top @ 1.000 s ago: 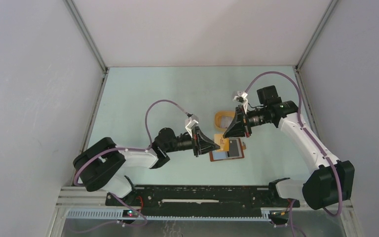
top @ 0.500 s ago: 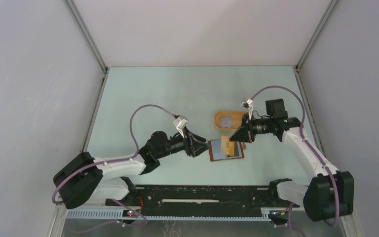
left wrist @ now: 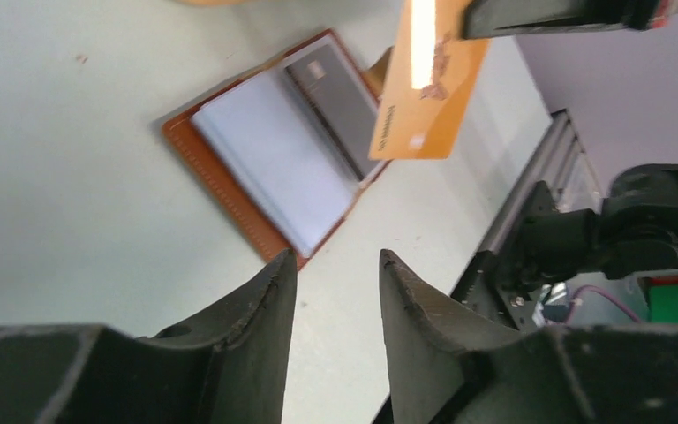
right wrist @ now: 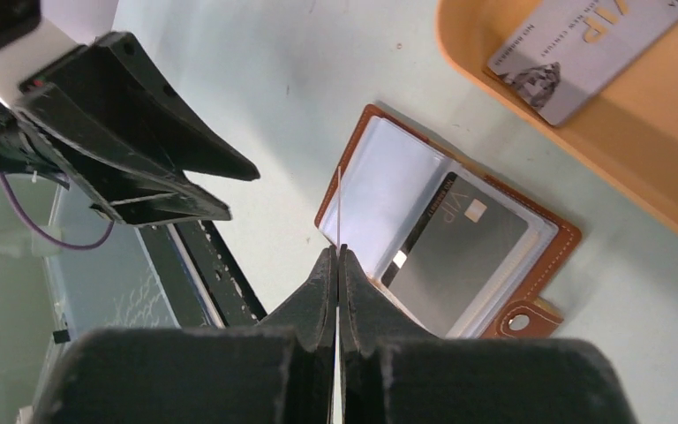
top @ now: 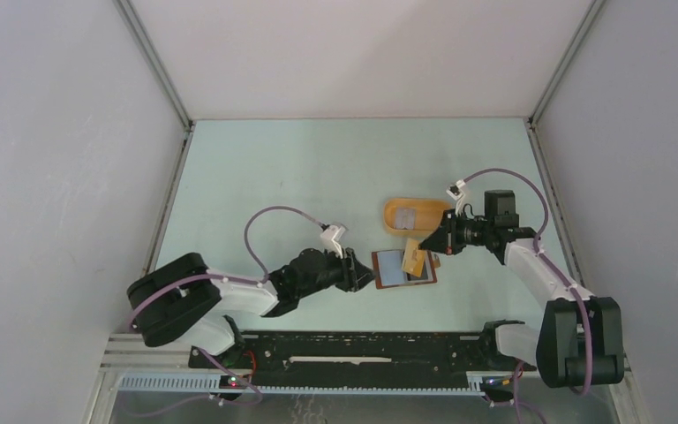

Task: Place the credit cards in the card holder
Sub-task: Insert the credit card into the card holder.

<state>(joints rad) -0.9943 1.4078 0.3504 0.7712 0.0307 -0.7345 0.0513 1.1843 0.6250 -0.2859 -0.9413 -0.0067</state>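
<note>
Orange card (left wrist: 425, 99) between right jaws

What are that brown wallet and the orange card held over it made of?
The card holder looks like reddish-brown leather or imitation, matt, stitched along its edge; its sleeves look clear plastic. The orange card seems glossy plastic: glare streaks it.

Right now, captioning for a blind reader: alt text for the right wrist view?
The right hand pinches a thin card edge-on above an open brown wallet holding a dark grey card. A pale card lies in an orange tray; the open left hand sits upper left.
</note>
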